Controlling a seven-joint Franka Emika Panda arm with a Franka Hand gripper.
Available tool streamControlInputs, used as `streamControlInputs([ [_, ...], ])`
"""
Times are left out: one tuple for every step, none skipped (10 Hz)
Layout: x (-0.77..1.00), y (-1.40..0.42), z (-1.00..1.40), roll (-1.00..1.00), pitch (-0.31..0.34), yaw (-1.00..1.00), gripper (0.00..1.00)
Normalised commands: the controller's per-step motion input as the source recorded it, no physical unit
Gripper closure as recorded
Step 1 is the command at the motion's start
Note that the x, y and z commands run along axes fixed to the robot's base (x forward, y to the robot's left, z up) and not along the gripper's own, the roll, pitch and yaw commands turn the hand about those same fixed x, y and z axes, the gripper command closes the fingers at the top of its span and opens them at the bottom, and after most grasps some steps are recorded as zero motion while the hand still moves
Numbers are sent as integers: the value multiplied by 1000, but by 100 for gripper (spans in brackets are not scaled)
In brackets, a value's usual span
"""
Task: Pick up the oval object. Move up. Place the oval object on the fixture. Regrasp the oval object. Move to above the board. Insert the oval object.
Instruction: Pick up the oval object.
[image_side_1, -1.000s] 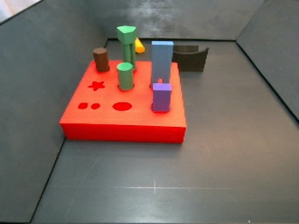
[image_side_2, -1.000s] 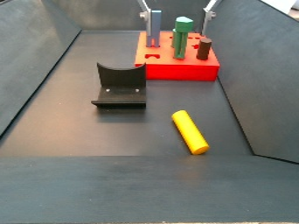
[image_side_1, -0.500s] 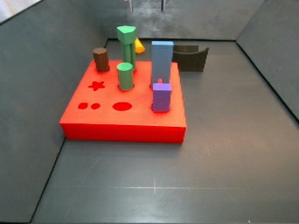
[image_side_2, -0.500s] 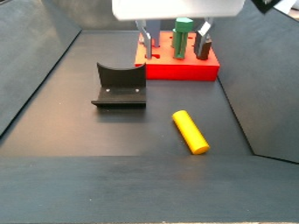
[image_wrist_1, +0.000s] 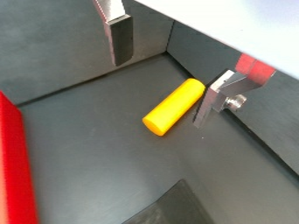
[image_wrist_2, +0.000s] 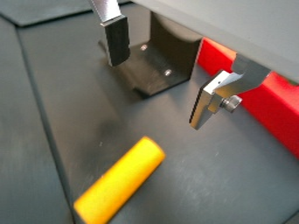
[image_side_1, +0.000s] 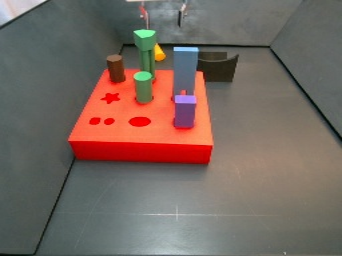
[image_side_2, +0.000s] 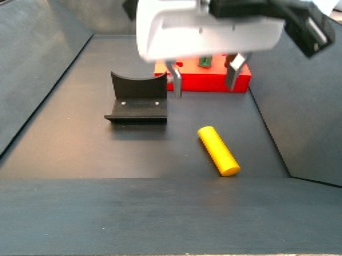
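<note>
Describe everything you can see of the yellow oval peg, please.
The oval object is a short, smooth yellow-orange peg with flat ends, plastic by its look. It lies flat on the dark floor, apart from the fixture and the board. The open gripper hangs above it; neither of the fingers touches it.

The gripper (image_side_2: 205, 82) hangs open above the floor — the fixture (image_side_2: 136, 98) beside it, the oval object (image_side_2: 217, 150) lying nearer the camera — the board (image_side_2: 207, 79) behind.

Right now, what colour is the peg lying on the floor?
Yellow-orange. The oval object shows best in a wrist view, lying under the open pincer.
</note>
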Motion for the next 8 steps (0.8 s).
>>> streamControlInputs([
  [0, 271, -754, -169, -3, 197, 0],
  [0, 214, -743, -207, 0, 163, 0],
  [0, 166, -689, -239, 0, 123, 0],
  [0, 169, -689, -243, 0, 111, 0],
  [0, 166, -694, -240, 0, 97, 0],
  [-40, 140, -654, -263, 0, 51, 0],
  [-49, 140, -631, -276, 0, 26, 0],
  [-43, 131, -614, -281, 0, 9, 0],
])
